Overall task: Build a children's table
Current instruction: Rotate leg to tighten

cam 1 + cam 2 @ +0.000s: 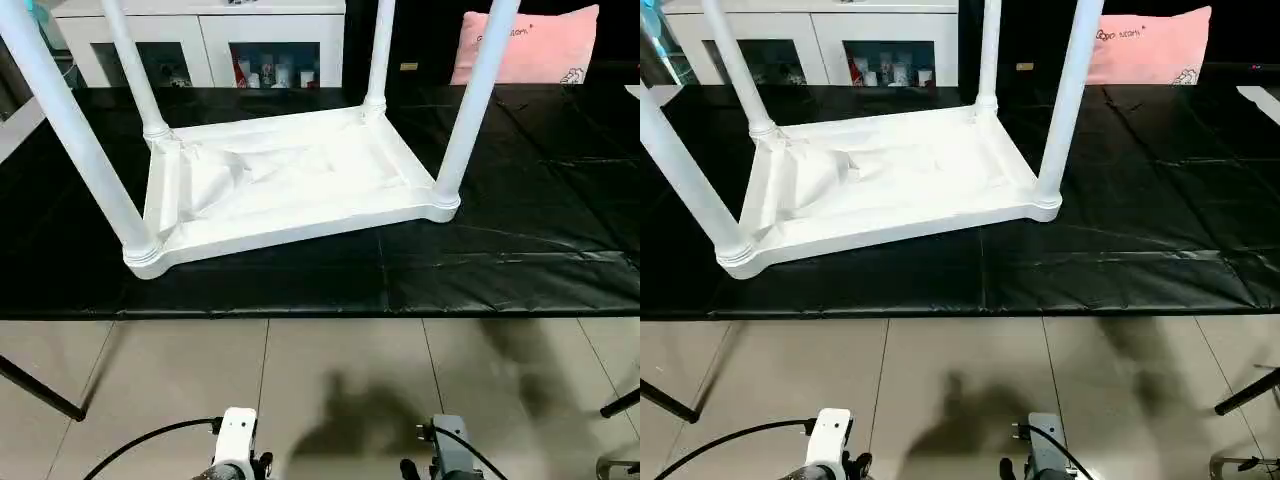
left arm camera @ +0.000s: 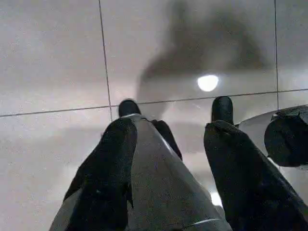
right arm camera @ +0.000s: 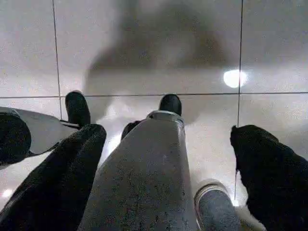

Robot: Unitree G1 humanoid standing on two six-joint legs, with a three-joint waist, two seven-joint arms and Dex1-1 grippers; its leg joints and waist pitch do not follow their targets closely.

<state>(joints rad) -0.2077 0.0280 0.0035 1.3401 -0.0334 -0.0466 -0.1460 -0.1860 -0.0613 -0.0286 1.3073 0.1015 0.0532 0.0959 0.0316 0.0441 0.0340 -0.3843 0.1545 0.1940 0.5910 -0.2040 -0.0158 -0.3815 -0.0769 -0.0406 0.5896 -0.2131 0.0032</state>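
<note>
Left eye view: upturned table, leg tops cut off; both hands' fingers apart, empty.

A pink pillow lies beside a white cabinet.

1. A room set up as a test space — homely, but staged.
2. Pale tiled floor with dark grout lines, glossy enough to mirror a ceiling lamp.
3. A black sheet covers the low worktop.
4. Behind it stands a white cabinet with glass doors, small items inside.
5. A pink cushion lies at the far edge — a household touch.
</note>
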